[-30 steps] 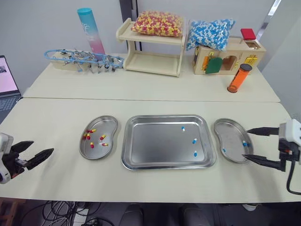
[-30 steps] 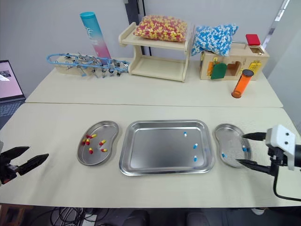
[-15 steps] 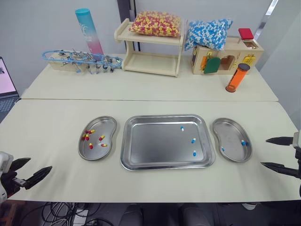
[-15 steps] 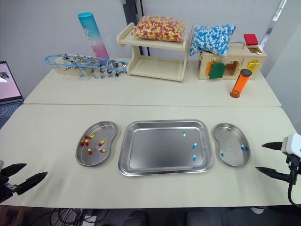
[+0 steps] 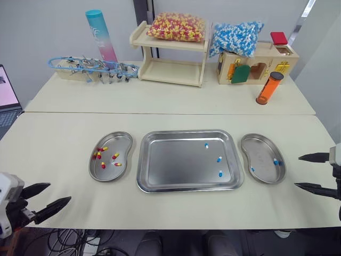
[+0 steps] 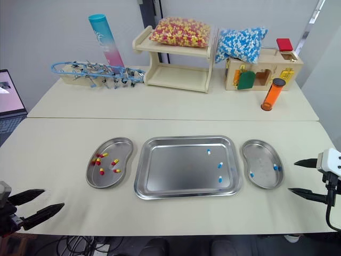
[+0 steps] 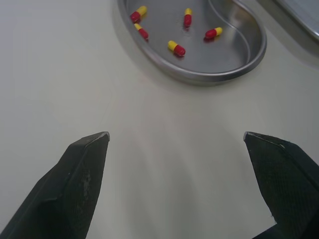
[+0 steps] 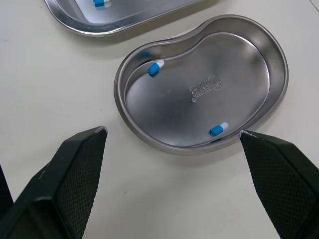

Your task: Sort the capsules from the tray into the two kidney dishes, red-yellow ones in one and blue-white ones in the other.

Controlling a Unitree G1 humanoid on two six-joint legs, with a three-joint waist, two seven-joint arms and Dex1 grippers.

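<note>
A steel tray [image 5: 170, 165] lies mid-table with three blue-white capsules [image 5: 219, 159] near its right side. To its left, a kidney dish [image 5: 123, 144] holds several red-yellow capsules [image 5: 102, 158]; the left wrist view shows the same dish [image 7: 239, 50]. On the tray's right, another kidney dish [image 5: 264, 149] holds two blue-white capsules [image 8: 216, 130]. My left gripper [image 5: 59, 192] is open and empty at the table's near left edge, short of the left dish. My right gripper [image 5: 297, 171] stands open and empty just right of the right dish.
Along the back are a wooden shelf [image 5: 170, 53] bearing a bag of red-yellow capsules, a bag of blue-white capsules [image 5: 237, 36], a wooden box [image 5: 266, 64], an orange tube [image 5: 268, 88], a blue-pink cylinder [image 5: 101, 34] and an instrument rack [image 5: 90, 68]. A laptop [image 5: 6, 96] sits far left.
The right gripper pulled back rightward from over the right dish a second ago and now holds still. The left gripper dropped toward the near edge, then edged right.
</note>
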